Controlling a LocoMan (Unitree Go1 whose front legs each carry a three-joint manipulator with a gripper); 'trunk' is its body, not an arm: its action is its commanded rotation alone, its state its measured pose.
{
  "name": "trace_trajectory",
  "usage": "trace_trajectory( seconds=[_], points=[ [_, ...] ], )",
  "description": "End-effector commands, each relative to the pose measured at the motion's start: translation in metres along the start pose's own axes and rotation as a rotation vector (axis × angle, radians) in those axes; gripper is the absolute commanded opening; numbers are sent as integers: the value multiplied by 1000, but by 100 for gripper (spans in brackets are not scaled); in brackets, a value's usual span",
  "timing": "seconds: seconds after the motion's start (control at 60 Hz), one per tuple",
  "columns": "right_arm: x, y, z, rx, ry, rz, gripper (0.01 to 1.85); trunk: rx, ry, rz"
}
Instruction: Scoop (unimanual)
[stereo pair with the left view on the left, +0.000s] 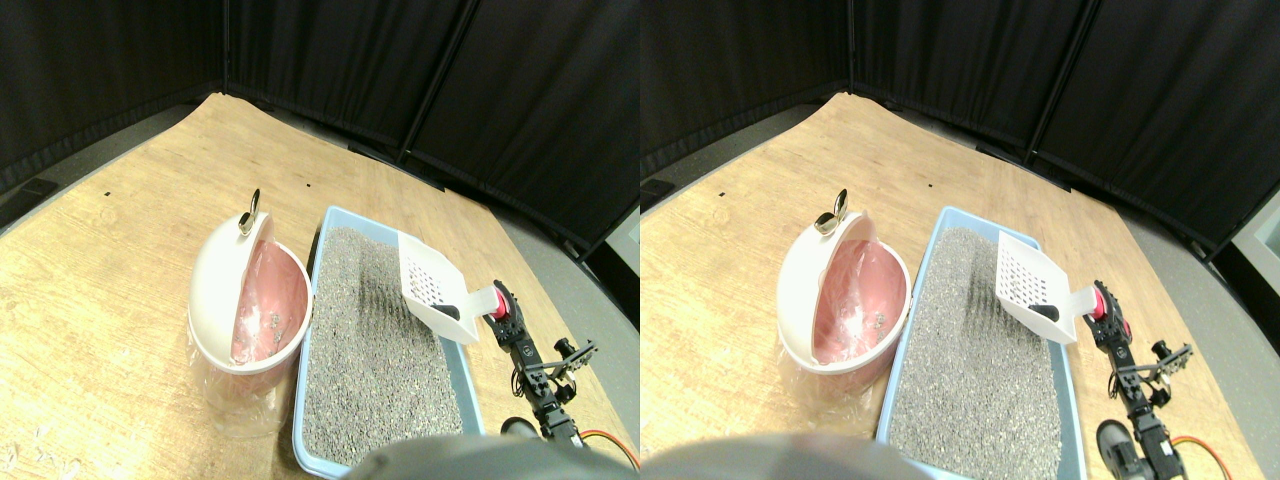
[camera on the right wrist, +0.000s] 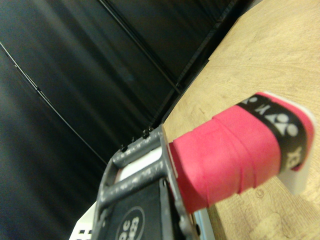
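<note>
A white slotted scoop (stereo pair with the left view on the left: 430, 285) hangs tilted over the right rim of the blue litter tray (stereo pair with the left view on the left: 300, 440), which is filled with grey litter (stereo pair with the left view on the left: 370, 360). A small dark lump (stereo pair with the left view on the left: 447, 312) lies low in the scoop's bowl. My right gripper (stereo pair with the left view on the left: 503, 312) is shut on the scoop's red-wrapped handle (camera on the right wrist: 230, 155), just outside the tray's right edge. In the wrist view the handle fills the middle beside the dark jaw frame (camera on the right wrist: 135, 195). A white bin (stereo pair with the left view on the left: 215, 290) with a pink liner (stereo pair with the left view on the left: 268, 300) stands tipped against the tray's left side.
A metal clip (stereo pair with the left view on the left: 250, 215) sits on the bin's far rim. Clear plastic film (stereo pair with the left view on the left: 235, 405) spreads on the wooden floor (stereo pair with the left view on the left: 100, 300) under the bin. Black curtains (stereo pair with the left view on the left: 400, 70) close off the back and right. An orange cable (stereo pair with the left view on the left: 605, 440) trails by my arm.
</note>
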Motion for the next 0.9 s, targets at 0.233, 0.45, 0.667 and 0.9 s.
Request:
trace_trajectory(
  seconds=[0.233, 0.45, 0.667, 0.9],
  points=[
    [4, 20, 20, -31, -33, 129, 6, -12, -25, 3],
    [4, 34, 23, -134, 11, 173, 6, -25, -18, 30],
    [10, 51, 25, -165, 71, 230, 6, -45, -25, 67],
    [17, 71, 30, -237, 128, 244, 6, -70, -32, 100]
  ],
)
